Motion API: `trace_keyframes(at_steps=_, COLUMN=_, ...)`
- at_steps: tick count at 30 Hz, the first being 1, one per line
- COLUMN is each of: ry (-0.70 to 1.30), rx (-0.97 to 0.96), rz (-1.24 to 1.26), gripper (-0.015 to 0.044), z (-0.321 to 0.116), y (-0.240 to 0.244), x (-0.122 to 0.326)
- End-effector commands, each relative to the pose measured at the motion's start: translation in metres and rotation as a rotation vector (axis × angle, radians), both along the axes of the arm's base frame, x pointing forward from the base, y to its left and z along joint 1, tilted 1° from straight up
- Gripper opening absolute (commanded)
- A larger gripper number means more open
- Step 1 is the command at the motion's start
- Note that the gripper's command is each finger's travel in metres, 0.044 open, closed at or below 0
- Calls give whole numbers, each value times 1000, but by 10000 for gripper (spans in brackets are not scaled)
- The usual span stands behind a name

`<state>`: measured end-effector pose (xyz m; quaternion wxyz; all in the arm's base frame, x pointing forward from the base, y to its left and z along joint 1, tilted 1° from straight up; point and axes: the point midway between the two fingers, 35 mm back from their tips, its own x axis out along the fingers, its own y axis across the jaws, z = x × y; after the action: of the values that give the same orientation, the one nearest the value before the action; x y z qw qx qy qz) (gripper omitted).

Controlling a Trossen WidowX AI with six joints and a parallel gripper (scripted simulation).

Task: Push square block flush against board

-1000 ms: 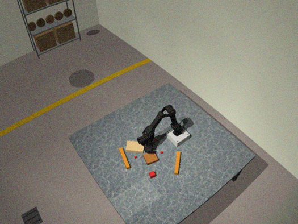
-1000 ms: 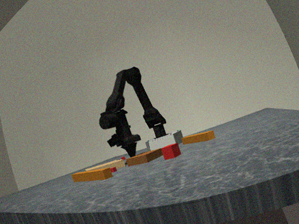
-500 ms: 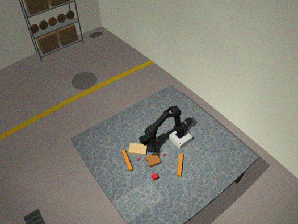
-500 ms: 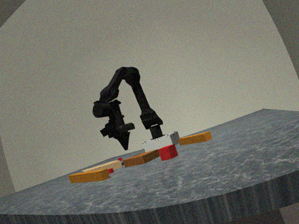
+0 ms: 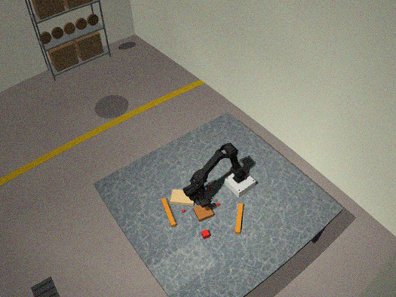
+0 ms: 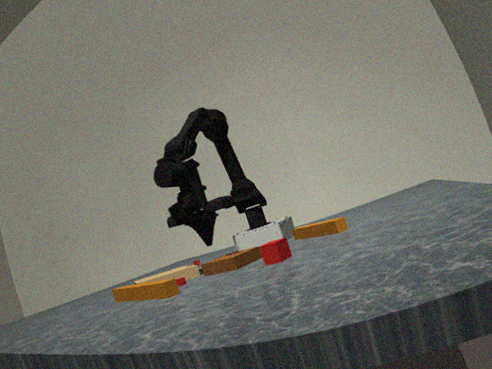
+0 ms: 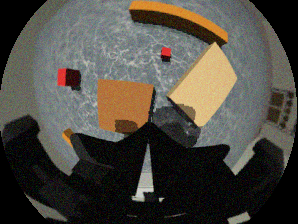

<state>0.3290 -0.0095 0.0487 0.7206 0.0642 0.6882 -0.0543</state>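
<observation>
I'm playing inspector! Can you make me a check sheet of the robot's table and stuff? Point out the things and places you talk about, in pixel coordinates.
Surface: table [image 5: 282,234] [image 6: 387,278], blue-gray, pale veins.
Job's things: brown block [image 5: 203,213] [image 6: 221,266] [image 7: 125,100] and tan board [image 5: 182,197] [image 6: 174,273] [image 7: 210,82], apart.
Clutter: two orange bars [image 5: 168,213] [image 5: 239,218], one bigger red cube [image 5: 205,234] [image 6: 276,252] [image 7: 62,77], smaller red bits [image 5: 183,210] [image 5: 218,204].
Pincer [image 6: 210,244] [image 7: 149,125]: shut, above the table, holding nothing.
Cables: nothing seen.
Surroundings: shelf [image 5: 76,11], yellow floor line [image 5: 95,134], plain walls.
</observation>
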Motion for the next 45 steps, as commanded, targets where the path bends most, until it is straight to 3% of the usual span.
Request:
trace_keyframes(at_steps=1, ry=-5, rx=-8, rz=115, gripper=0, z=1, y=9, x=8)
trace_keyframes(at_steps=45, ry=-23, rx=-68, rz=1514, gripper=0, z=2, y=122, x=67)
